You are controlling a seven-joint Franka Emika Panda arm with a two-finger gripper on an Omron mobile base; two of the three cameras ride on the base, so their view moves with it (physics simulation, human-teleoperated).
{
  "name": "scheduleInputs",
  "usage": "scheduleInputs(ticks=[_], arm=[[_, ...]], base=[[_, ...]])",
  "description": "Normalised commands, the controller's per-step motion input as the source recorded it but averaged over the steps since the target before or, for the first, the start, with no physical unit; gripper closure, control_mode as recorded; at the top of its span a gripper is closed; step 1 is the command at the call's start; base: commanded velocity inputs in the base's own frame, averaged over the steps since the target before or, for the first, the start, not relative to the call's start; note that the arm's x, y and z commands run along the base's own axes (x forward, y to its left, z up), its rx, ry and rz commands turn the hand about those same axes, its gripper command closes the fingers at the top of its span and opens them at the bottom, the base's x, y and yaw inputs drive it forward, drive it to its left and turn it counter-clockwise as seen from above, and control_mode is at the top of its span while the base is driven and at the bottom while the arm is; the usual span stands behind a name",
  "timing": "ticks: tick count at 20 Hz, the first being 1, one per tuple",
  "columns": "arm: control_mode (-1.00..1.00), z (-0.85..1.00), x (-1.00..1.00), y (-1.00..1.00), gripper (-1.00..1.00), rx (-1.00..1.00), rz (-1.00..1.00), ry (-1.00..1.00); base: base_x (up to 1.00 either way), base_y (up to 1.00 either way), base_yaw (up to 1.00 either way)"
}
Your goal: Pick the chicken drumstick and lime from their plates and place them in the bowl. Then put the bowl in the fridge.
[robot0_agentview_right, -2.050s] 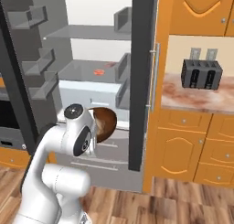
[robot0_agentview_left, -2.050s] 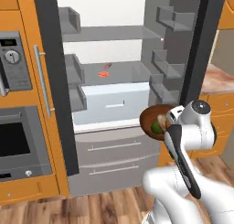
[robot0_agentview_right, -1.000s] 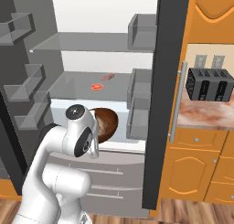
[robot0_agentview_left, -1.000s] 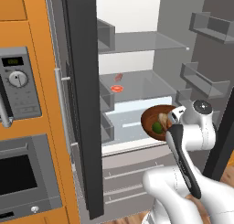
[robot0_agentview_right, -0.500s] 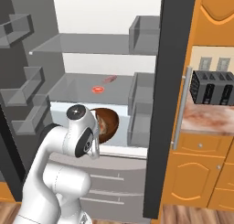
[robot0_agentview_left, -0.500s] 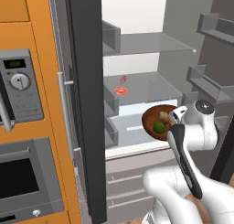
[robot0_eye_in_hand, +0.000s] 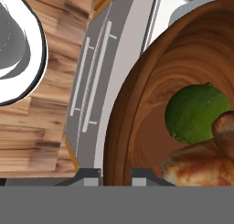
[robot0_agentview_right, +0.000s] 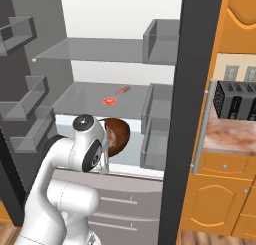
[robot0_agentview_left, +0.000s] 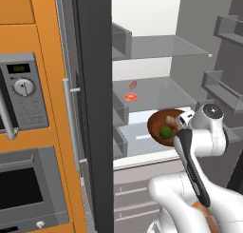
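now claw (robot0_eye_in_hand: 114,173) pinching rim of bowl (robot0_eye_in_hand: 137,118), lime (robot0_eye_in_hand: 197,111) and chicken drumstick (robot0_eye_in_hand: 201,166) inside. advance level toward 12 o'clock onto fridge (robot0_agentview_left: 156,92) shelf; avoid tilting.

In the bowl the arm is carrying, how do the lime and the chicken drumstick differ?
Colour: the lime is plain green, while the chicken drumstick is tan mottled with brown. Shape: the lime is a round ball with a small nub on top; the drumstick is lumpy and uneven. Surface: the lime looks smooth, the drumstick speckled and rough. Both lie together inside the bowl, touching or nearly so, held up in front of the open fridge.
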Motion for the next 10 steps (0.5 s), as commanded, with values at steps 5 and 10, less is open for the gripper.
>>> scheduleInputs(ticks=[5, 10], arm=[[1.0, 0.0, 0.0, 0.0, 1.0, 0.0, 0.0, 0.0], [1.0, 0.0, 0.0, 0.0, 1.0, 0.0, 0.0, 0.0]], base=[[0.32, 0.0, 0.03], [0.06, 0.01, 0.0]])
